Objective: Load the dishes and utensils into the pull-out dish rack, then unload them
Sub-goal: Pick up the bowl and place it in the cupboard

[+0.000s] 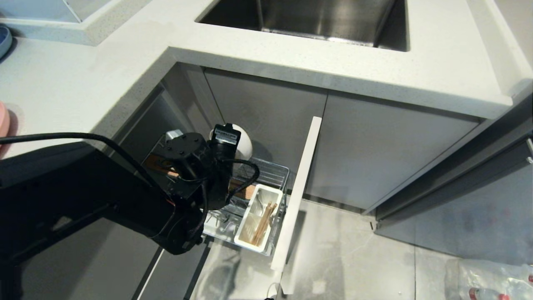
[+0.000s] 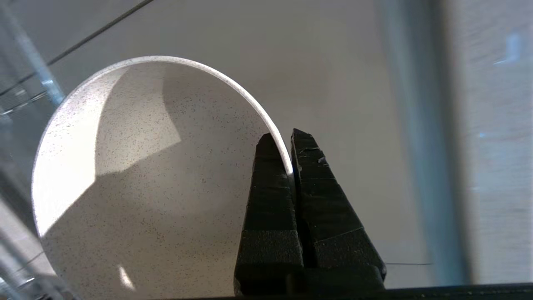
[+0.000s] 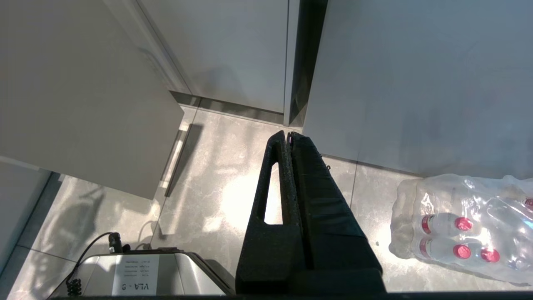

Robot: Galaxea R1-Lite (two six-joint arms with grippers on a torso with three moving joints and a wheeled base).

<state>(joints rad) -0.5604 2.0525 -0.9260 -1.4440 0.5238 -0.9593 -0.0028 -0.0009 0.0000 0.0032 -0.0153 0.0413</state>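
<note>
So my left gripper is clamped tight on the rim of the white bowl, one finger inside the rim and one outside. The bowl's speckled, and from my wrist camera its open side faces me. In the head view the bowl peeks out just behind my left wrist, up above the back end of the pull-out dish rack, which is slid out from under the counter with its tall pale front panel sticking out over the floor.

The white utensil caddy sits at the front of the rack, right next to that panel, and the chopsticks are lying in it. There's something thin and metal in there too but I can't tell if it's the spoon. A bit of the wooden insert shows beside my wrist.

My right gripper is pressed closed on nothing, hanging low over the floor tiles near a wrapped pack of water bottles.
</note>
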